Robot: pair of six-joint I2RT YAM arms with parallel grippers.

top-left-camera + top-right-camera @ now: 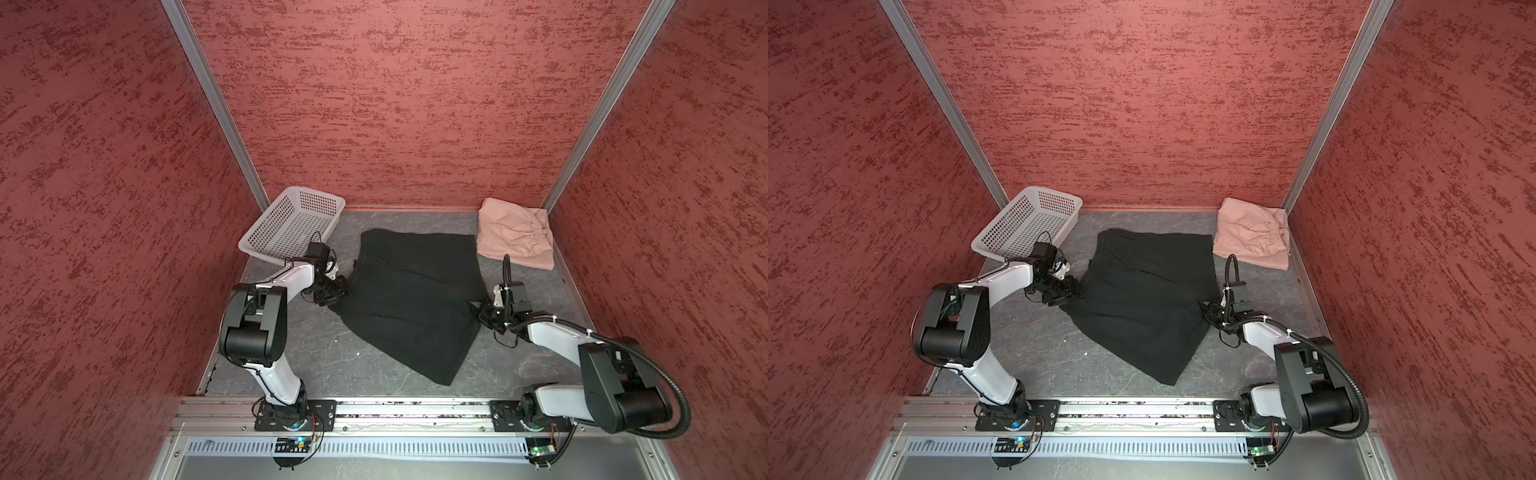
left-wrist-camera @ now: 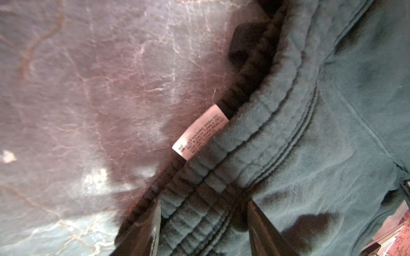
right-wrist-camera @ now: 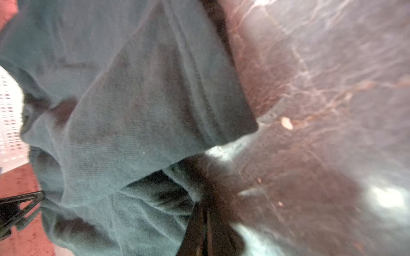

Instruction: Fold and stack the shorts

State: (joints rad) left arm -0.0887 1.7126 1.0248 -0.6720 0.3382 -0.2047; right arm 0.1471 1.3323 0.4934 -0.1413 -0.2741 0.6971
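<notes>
Black shorts (image 1: 411, 307): right gripper (image 3: 205, 208) clamping the frame-right edge; left gripper (image 2: 203, 202) gaping astride the waistband (image 2: 221, 168).
One-sided pulling is risking slippage, bunching.

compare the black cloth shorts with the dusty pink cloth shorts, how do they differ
The black cloth shorts lie spread open mid-table; the dusty pink cloth shorts sit folded smaller in the far right corner. The right gripper pinches the black pair's edge; no gripper touches the pink pair. Both have gathered waistbands and rest on the grey table.
</notes>
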